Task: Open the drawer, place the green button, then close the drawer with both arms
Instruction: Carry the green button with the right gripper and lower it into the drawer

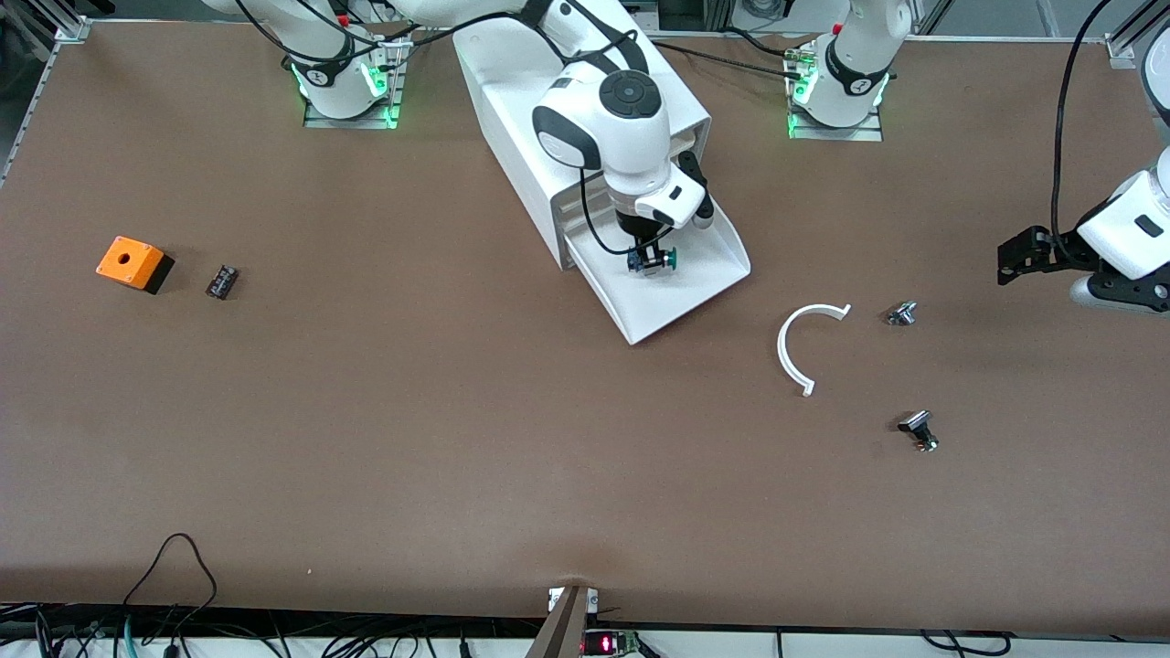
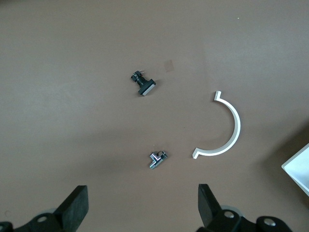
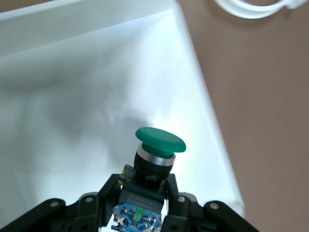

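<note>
The drawer (image 1: pixel 681 302), the lowest of the white cabinet (image 1: pixel 512 119), stands pulled out as a shallow white tray. My right gripper (image 1: pixel 651 259) hangs over the tray, shut on the button (image 1: pixel 662 260). In the right wrist view the button (image 3: pixel 159 145) shows its green cap and black-and-blue body between my fingers (image 3: pixel 170 191), just above the tray floor (image 3: pixel 72 111). My left gripper (image 1: pixel 1008 260) is open and empty over the table at the left arm's end; in its wrist view (image 2: pixel 141 205) the jaws stand wide apart.
A white curved strip (image 1: pixel 797 352) (image 2: pixel 227 130), a small silver part (image 1: pixel 902 313) (image 2: pixel 157 159) and a black-silver part (image 1: pixel 919 429) (image 2: pixel 144 84) lie between the drawer and my left gripper. An orange box with a hole (image 1: pixel 131 262) and a small black part (image 1: pixel 221 281) lie toward the right arm's end.
</note>
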Available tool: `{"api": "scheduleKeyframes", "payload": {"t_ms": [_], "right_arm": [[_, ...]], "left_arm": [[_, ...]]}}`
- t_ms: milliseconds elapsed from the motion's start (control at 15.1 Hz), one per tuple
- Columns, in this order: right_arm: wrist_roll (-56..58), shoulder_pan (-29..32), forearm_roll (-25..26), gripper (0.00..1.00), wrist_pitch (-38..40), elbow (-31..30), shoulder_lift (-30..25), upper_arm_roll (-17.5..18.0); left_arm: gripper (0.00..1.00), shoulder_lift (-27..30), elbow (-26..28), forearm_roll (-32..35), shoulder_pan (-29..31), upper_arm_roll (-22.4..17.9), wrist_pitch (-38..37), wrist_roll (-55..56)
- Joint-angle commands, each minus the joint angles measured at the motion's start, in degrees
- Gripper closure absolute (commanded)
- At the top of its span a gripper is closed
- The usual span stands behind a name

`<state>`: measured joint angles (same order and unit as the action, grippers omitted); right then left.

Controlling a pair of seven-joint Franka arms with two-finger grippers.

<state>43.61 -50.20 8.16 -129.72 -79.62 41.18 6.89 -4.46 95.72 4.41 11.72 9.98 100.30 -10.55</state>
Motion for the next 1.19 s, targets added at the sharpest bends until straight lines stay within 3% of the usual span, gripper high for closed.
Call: {"api": "scheduleKeyframes", "payload": {"t_ms": [0, 198, 396, 528, 594, 660, 1123], "right_arm": [[1.82, -0.60, 0.71, 0.78, 1.39, 0.52, 0.83, 0.06], [1.65, -0.60, 0.36, 0.73, 2.63, 0.43, 1.00, 0.06], [0.95, -0.95, 0.01, 0.60, 2.45, 0.43, 1.71, 0.06], [-2.72, -1.30, 0.27, 0.44, 2.54, 0.43, 2.06, 0.06], [-4.57, -1.92, 0.71, 0.30, 2.63, 0.43, 2.06, 0.06], [-4.94, -2.10, 0.89, 0.00, 2.63, 0.43, 1.97, -0.03], [-7.93, 0.00, 0.54, 0.00, 6.23, 2.02, -2.06, -0.38]], "left_arm": [[0.00, -1.08, -1.68, 0.86, -0.12, -0.23, -0.19, 0.27], [0.00, -1.52, -2.65, 0.69, -0.21, 0.21, -0.46, 0.53], [0.00, -1.52, -3.52, -1.41, -0.21, 0.21, -0.72, 0.53], [0.00, -1.78, -4.31, -2.30, -0.21, 0.21, -1.77, 0.53], [0.00, -1.95, -4.75, -2.82, -0.21, 0.21, -2.21, 0.53], [0.00, -1.96, -4.76, -2.83, -0.21, 0.21, -2.47, 0.53], [0.00, -5.11, -4.49, -2.65, -0.30, 0.04, -2.56, -1.22]]}}
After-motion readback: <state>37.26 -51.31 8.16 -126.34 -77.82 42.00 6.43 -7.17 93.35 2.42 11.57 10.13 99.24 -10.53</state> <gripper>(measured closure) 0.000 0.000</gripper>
